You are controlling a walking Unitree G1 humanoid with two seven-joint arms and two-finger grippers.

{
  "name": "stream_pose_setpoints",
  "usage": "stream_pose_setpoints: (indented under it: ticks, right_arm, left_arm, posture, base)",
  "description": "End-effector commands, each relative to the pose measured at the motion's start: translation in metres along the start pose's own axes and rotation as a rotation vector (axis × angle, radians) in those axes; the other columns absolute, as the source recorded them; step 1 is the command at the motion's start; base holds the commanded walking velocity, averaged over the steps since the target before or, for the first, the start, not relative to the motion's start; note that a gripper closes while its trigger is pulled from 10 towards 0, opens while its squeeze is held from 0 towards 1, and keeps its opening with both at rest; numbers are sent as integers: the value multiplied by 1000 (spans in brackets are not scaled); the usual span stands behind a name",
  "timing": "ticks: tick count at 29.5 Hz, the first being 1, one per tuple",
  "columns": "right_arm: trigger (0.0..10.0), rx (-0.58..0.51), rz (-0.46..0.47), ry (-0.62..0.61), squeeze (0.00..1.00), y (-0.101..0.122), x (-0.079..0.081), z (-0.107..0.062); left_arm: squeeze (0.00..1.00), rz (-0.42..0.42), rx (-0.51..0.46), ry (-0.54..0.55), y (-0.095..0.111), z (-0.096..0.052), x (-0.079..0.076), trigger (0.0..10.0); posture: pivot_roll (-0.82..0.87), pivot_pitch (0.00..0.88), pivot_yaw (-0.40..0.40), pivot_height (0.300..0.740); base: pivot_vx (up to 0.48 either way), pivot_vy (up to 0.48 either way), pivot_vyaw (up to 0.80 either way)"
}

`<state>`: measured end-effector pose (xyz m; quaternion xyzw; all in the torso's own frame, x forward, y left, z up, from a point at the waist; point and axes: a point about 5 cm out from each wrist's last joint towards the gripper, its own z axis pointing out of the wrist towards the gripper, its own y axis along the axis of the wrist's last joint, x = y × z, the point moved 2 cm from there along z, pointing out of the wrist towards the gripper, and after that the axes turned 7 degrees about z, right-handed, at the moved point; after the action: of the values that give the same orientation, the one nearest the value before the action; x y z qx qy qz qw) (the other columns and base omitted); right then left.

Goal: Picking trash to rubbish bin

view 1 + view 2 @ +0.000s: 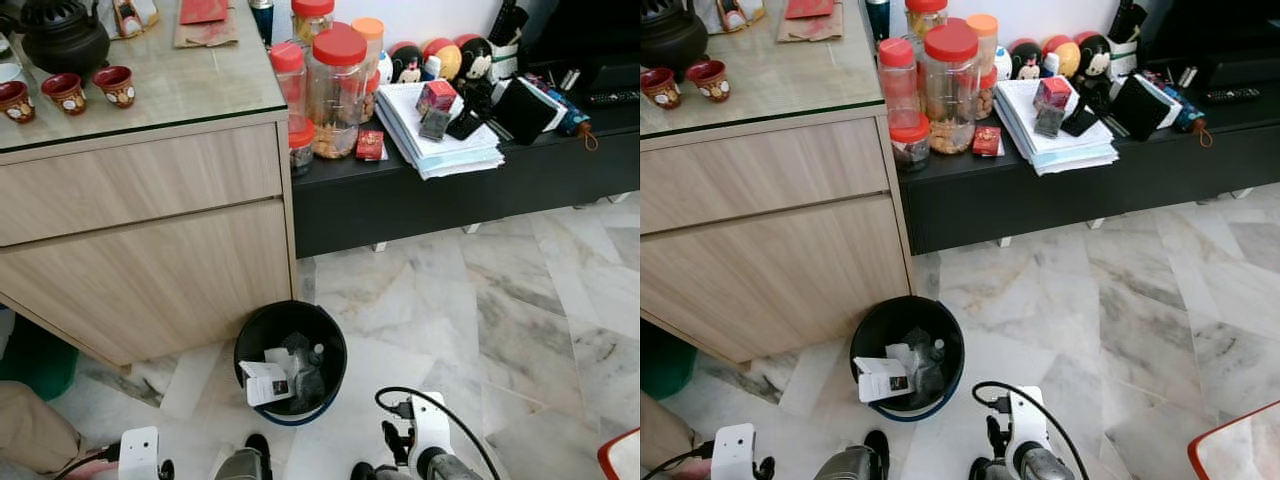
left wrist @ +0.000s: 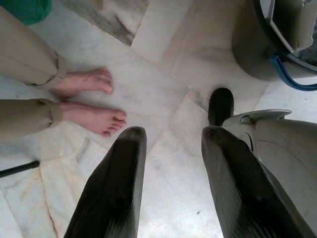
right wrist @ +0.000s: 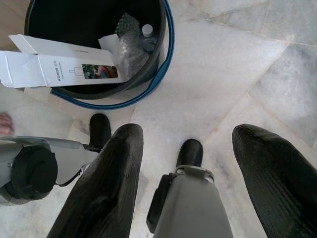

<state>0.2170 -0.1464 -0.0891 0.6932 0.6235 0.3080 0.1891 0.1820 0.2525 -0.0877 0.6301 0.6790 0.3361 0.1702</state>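
Below our head camera, the black rubbish bin (image 1: 290, 362) stands on the marble floor (image 1: 480, 300) beside the wooden cabinet (image 1: 150, 240), a white carton (image 1: 266, 383) leaning over its rim; we judge the carton could tip out if nudged. Left wrist view: left gripper (image 2: 171, 183) fingers apart, empty, a person's bare feet (image 2: 94, 106) near, a collision risk. Right wrist view: right gripper (image 3: 190, 183) fingers apart, empty, above the floor near the bin
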Motion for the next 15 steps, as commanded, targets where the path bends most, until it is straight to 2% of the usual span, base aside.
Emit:
stream_pose_setpoints:
  ticks: [1,15]
  right_arm:
    - [10000,30,13,-15,0,-10,-3,-2]
    - [10000,41,8,-17,0,-14,-4,-3]
  left_arm:
    - [0,9,55,0,-15,-4,1,10000]
    - [0,11,53,-6,-13,-3,1,10000]
  posture:
    - [108,168,-10,740]
    - [104,150,-10,740]
  base:
    - [-281,0,0]
    - [-281,0,0]
